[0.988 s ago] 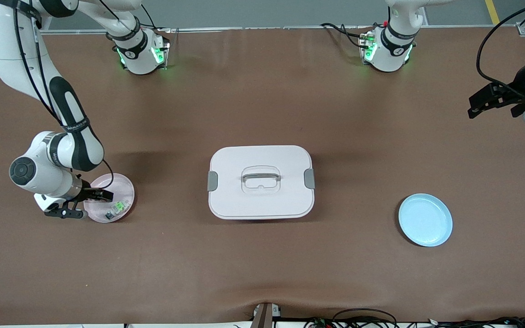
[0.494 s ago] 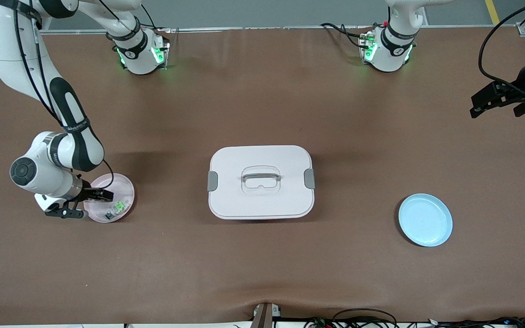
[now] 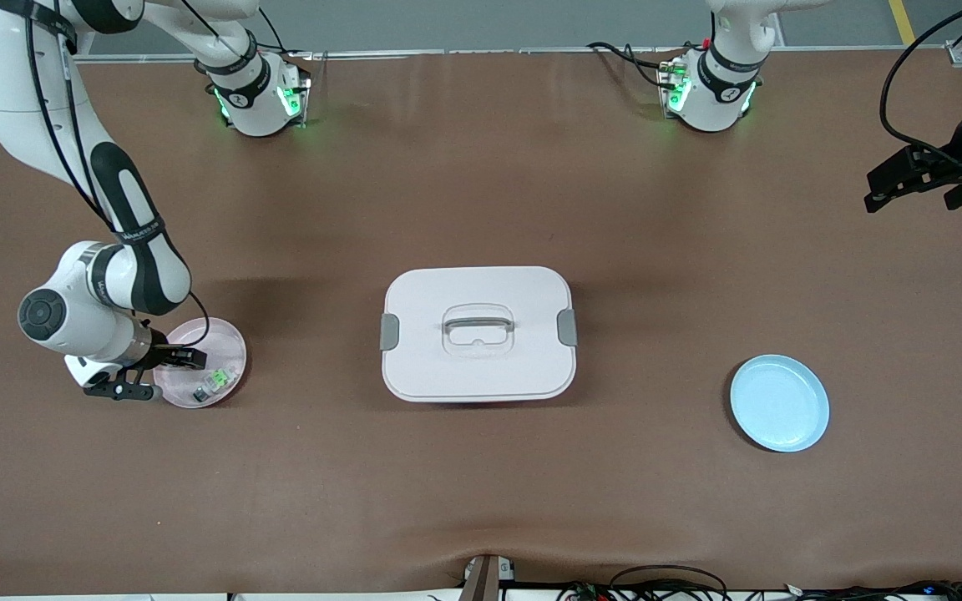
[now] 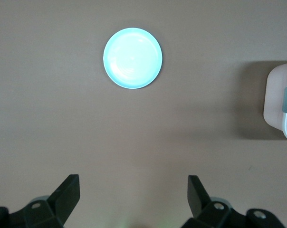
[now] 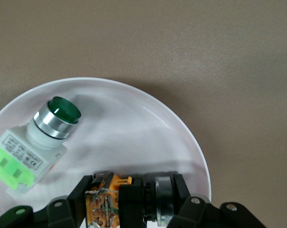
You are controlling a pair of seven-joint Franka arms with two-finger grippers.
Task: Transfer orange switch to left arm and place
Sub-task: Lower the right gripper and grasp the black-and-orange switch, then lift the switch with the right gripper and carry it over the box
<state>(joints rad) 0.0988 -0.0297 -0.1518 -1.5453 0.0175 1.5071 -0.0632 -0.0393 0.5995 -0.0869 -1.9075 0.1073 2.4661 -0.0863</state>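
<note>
The orange switch [image 5: 111, 194], a black oblong part with an orange middle, lies in the pink plate [image 3: 226, 346] [image 5: 134, 123] at the right arm's end of the table. My right gripper [image 3: 189, 359] [image 5: 133, 188] reaches down into that plate, shut on the switch, one finger at each end. The front view hides the switch under the gripper. The white box [image 3: 478, 334] [image 4: 282, 102] stands mid-table with its lid on. My left gripper [image 3: 907, 177] [image 4: 134, 190] hangs open and holds nothing, high over the left arm's end of the table.
A green-and-clear push-button part [image 3: 218, 381] [image 5: 36, 142] lies in the pink plate beside the switch. A light blue plate [image 3: 779, 403] [image 4: 132, 58] with nothing in it sits toward the left arm's end, nearer the front camera than the box.
The right gripper's fingers have closed on the orange switch in the pink plate. The left gripper has hardly moved.
</note>
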